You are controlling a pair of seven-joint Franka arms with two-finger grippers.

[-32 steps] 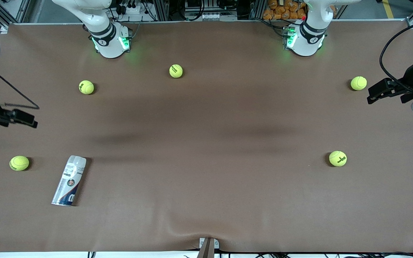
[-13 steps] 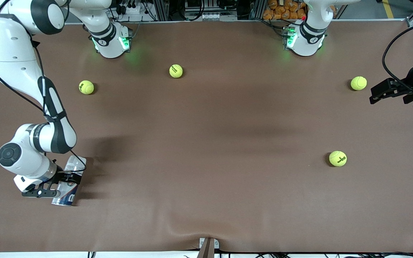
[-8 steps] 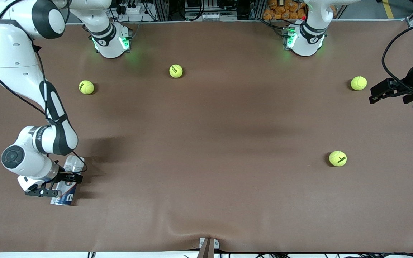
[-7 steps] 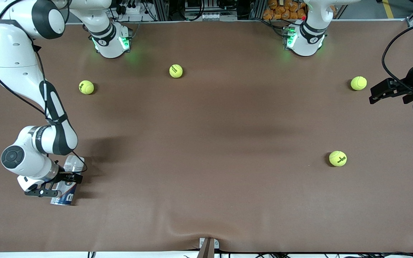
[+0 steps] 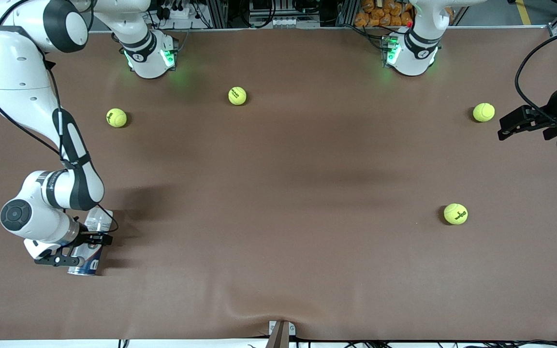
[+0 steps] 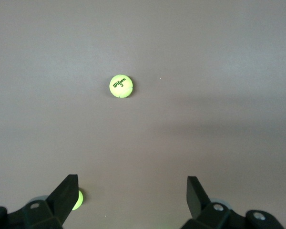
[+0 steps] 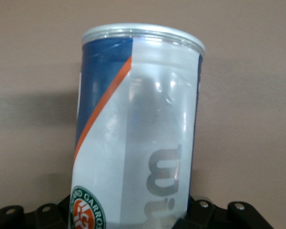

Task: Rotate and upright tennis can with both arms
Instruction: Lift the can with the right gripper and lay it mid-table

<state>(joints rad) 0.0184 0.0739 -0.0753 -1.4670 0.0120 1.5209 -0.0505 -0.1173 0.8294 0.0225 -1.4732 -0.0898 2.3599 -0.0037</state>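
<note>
We see the can (image 5: 88, 246) lying on its side on the brown counter (image 5: 278, 193), at the right arm's end and in the part nearer the front camera. Its silvery rim points toward that camera. The right end effector (image 5: 76, 249) is down on the can, fingers still part open around its middle. In the right wrist view the can (image 7: 138, 133) fills the frame, with a white and navy label, an orange stripe and a round emblem; the black finger mounts sit on either side of it.

The left end effector (image 5: 510, 124) waits above the counter's edge at the left arm's end, fingers spread wide and holding nothing. The left wrist view shows both fingertips (image 6: 66, 191) well apart over bare counter.

We count five balls. One ball (image 5: 483, 112) lies just beside the left end effector. A second ball (image 5: 455, 213) lies nearer the front camera. A third ball (image 5: 237, 95) lies between the two bases, a fourth ball (image 5: 116, 117) lies near the right arm's base, and a fifth ball is hidden under the right arm.
</note>
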